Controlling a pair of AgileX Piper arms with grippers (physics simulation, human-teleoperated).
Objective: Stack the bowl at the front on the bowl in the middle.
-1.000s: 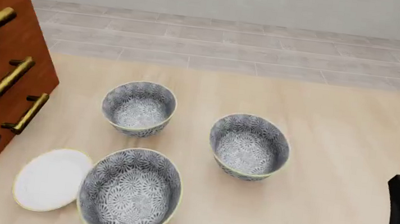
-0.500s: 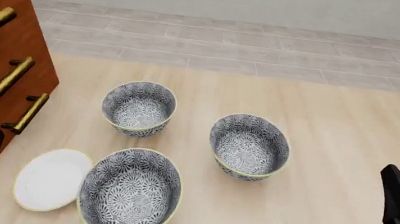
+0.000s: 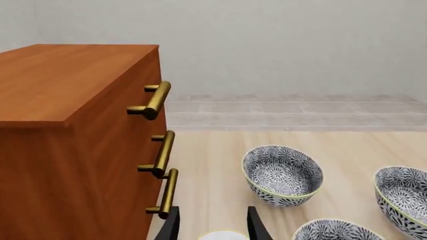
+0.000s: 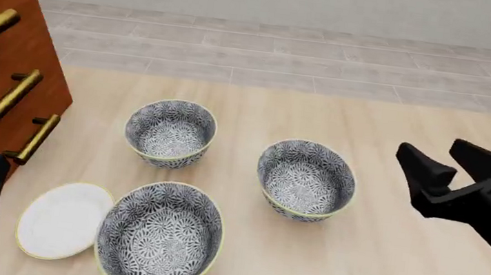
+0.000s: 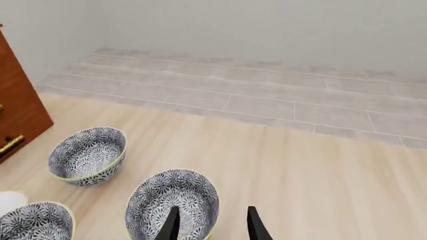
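Front view: right claw (image 4: 442,163) spread, sitting right of the small floral bowl on the right (image 4: 306,180); should be dropping one finger inside its near-right rim

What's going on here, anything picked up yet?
Nothing is gripped. The right tool is open, in the air just right of the nearer small floral bowl and pointed at it in its wrist view. The left tool is open, low beside the drawer cabinet. The farther small floral bowl, wide bowl and white plate sit untouched.
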